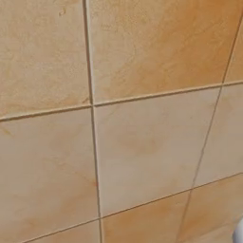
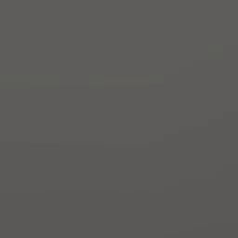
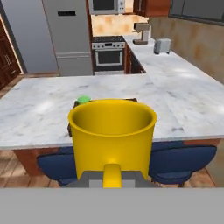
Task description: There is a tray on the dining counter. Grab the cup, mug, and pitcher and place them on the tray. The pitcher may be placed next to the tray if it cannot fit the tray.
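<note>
small bright green tapered cup (image 3: pixel 83 99) is sitting on the dark brown wooden tray (image 3: pixel 75 105), left, on the long white-grey marble dining counter (image 3: pixel 39 109). the yellow mug with loop handle (image 3: pixel 112 135), centre, is hanging short of the counter, the gripper clamping its handle. risk: lowering early is dropping it onto the blue chairs (image 3: pixel 183 162), or knocking the cup.

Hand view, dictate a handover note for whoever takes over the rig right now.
End effector: shut on the small yellow mug with a loop handle, carried in the air short of the long white-grey marble dining counter.
Bright green tapered cup: just its top peeks over the mug's rim; the dark brown wooden tray is largely hidden behind the mug, so whether the cup stands on it is unclear.
Done: mug picked up.
Left: set the mug on the tray, check the cup, then find and move the pitcher.
</note>
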Available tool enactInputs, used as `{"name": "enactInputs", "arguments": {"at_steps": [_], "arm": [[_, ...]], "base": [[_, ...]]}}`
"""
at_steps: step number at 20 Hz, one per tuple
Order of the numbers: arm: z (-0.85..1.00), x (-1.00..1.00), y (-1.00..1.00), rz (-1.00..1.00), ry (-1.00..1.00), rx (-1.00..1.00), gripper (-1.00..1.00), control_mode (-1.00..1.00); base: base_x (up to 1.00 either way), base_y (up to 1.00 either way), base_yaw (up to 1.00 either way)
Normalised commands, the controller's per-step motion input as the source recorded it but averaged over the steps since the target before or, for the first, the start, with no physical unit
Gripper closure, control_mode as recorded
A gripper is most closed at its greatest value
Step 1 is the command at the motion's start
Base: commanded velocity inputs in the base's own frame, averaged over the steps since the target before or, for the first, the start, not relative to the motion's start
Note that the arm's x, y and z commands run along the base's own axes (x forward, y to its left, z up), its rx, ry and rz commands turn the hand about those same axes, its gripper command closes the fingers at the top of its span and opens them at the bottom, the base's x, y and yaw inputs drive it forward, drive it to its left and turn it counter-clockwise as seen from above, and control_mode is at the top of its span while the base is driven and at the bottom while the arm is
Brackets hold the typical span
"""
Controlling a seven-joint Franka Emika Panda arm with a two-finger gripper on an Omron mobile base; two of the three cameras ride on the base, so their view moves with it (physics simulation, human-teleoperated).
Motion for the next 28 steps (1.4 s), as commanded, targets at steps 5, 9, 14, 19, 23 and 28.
{"name": "enactInputs", "arguments": {"at_steps": [5, 9, 14, 19, 23, 28], "arm": [[0.00, 0.00, 0.00, 0.00, 0.00, 0.00, 1.00, 1.00], [0.00, 0.00, 0.00, 0.00, 0.00, 0.00, 1.00, 1.00], [0.00, 0.00, 0.00, 0.00, 0.00, 0.00, 1.00, 1.00], [0.00, 0.00, 0.00, 0.00, 0.00, 0.00, 1.00, 1.00], [0.00, 0.00, 0.00, 0.00, 0.00, 0.00, 1.00, 1.00], [0.00, 0.00, 0.00, 0.00, 0.00, 0.00, 1.00, 1.00]], "base": [[0.45, -0.46, 0.41], [0.34, -0.39, 0.21], [0.34, -0.31, 0.07], [0.67, 0.00, -0.02], [0.49, 0.00, -0.14], [0.38, 0.00, -0.15]]}}
